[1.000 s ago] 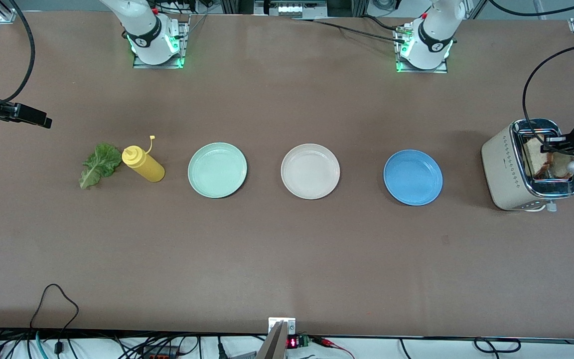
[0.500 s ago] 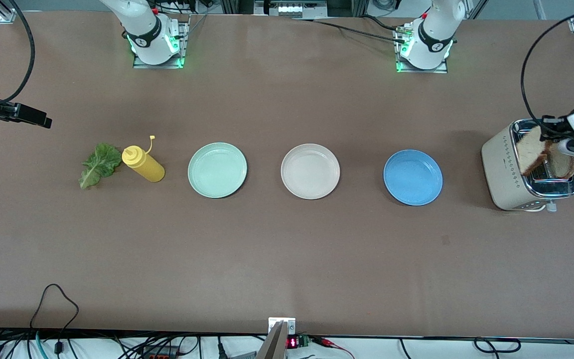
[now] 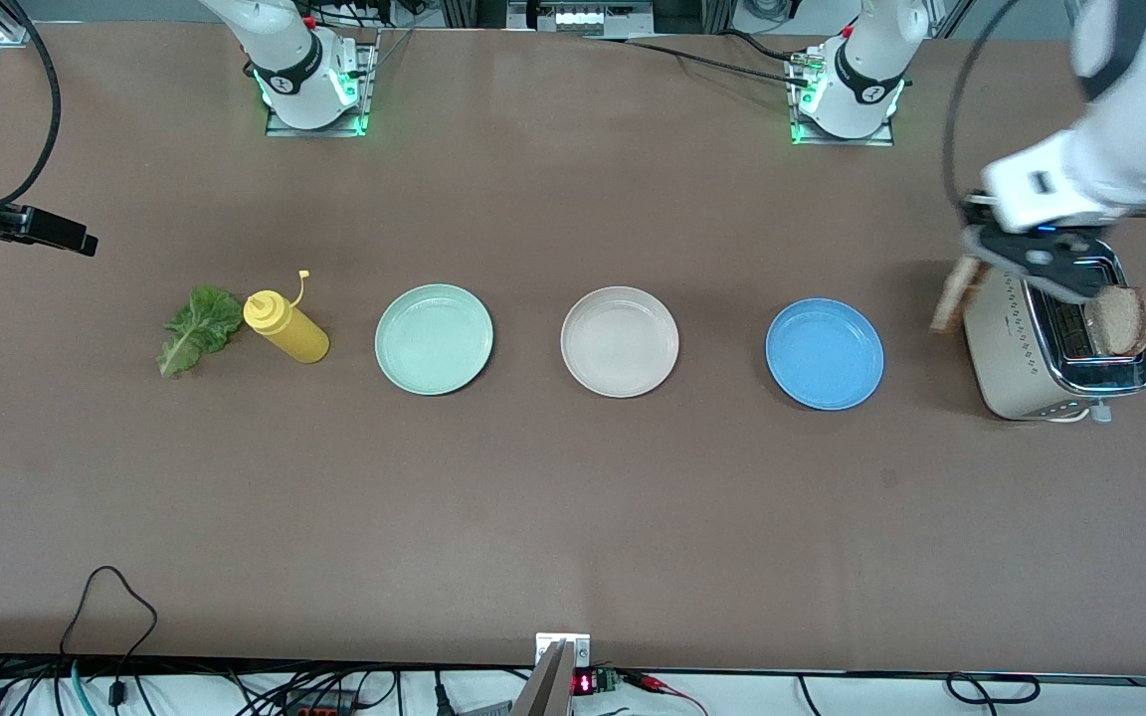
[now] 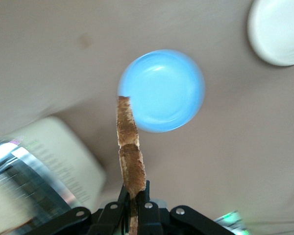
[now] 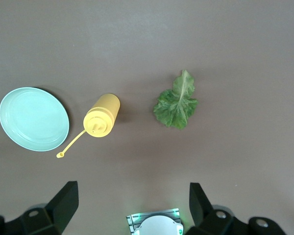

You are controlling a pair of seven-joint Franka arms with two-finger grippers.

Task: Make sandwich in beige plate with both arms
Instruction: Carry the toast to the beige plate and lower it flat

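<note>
My left gripper (image 3: 976, 264) (image 4: 134, 188) is shut on the edge of a toasted bread slice (image 3: 952, 295) (image 4: 129, 147). The slice hangs edge-on over the table between the toaster (image 3: 1026, 358) and the blue plate (image 3: 825, 354). A second slice (image 3: 1120, 320) stands in the toaster's slot. The beige plate (image 3: 620, 341) (image 4: 279, 29) lies bare at mid-table. The green lettuce leaf (image 3: 200, 328) (image 5: 177, 104) lies flat toward the right arm's end. My right gripper (image 5: 132, 186) waits open, high over the table near the lettuce, with nothing between its fingers.
A yellow squeeze bottle (image 3: 286, 326) (image 5: 102, 115) lies beside the lettuce. A mint-green plate (image 3: 434, 339) (image 5: 33, 118) lies between the bottle and the beige plate. The blue plate (image 4: 161, 90) is bare. Cables run along the table's front edge.
My left gripper has lifted one bread slice out of the toaster and carried it off the toaster's side toward the blue plate. The right arm has not moved.
</note>
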